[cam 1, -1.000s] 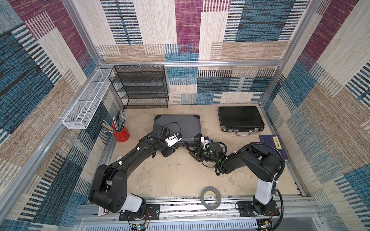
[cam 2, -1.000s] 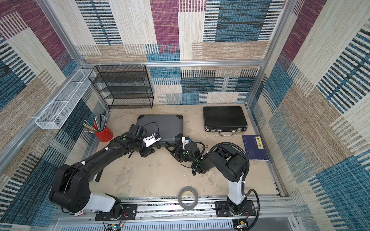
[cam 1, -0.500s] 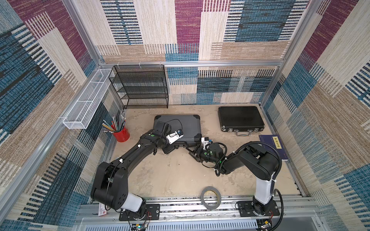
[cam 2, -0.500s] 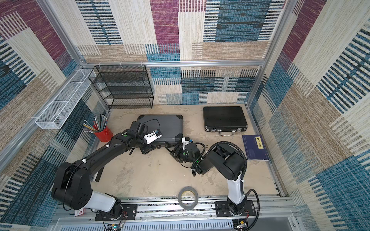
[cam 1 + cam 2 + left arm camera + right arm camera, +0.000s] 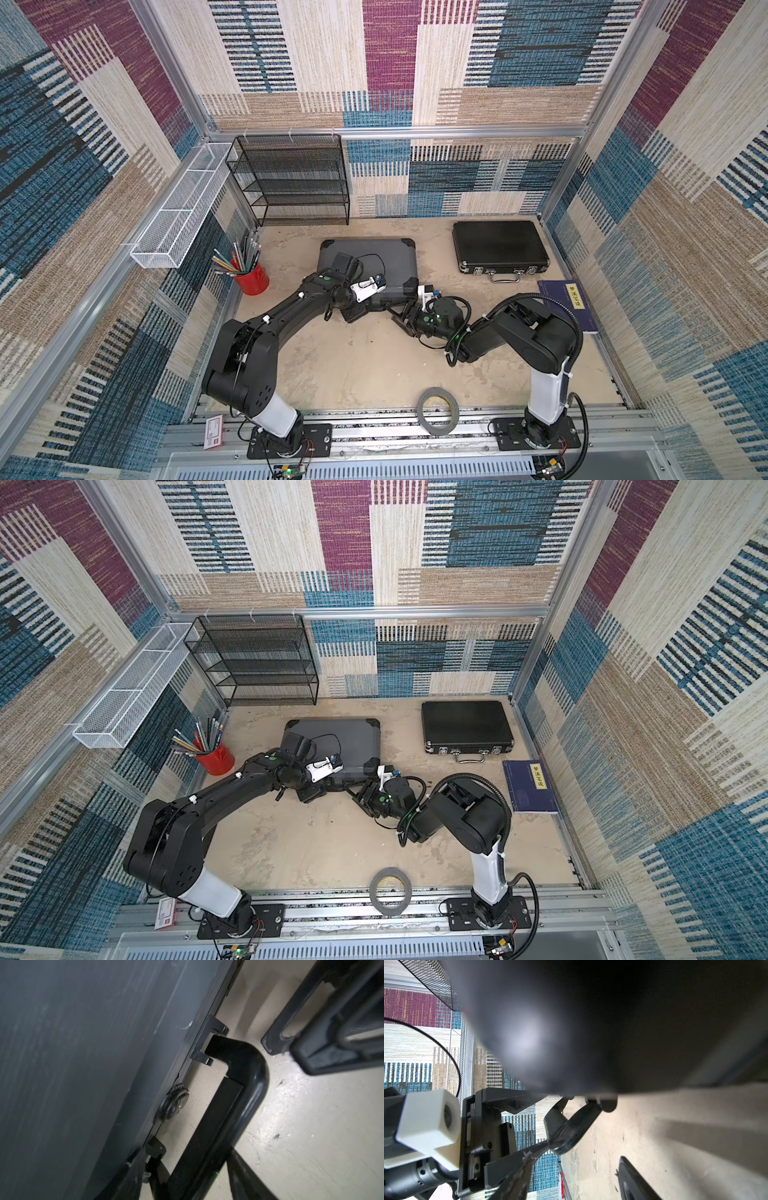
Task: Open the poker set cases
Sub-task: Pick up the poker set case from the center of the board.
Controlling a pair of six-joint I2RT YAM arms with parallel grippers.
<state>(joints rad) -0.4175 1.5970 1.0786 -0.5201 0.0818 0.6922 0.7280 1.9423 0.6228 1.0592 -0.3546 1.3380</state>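
Top views: grey case (image 5: 395, 259) lies flat at frame centre, lid down. Black case (image 5: 498, 245) sits to its right, well apart, lid down too. Left gripper (image 5: 372, 306) is at the grey case's near edge, jaws apart either side of the handle (image 5: 245, 1084), not clamped. Right gripper (image 5: 402, 318) is just right of it, by the case's near right corner, jaws apart, nothing between.

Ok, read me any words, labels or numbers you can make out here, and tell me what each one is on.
The yellow label on the dark blue book: a column of dark Chinese characters, too small to read.
The red and white card by the left arm's base: print too small to read.
The grey case and the black case: no lettering shows.
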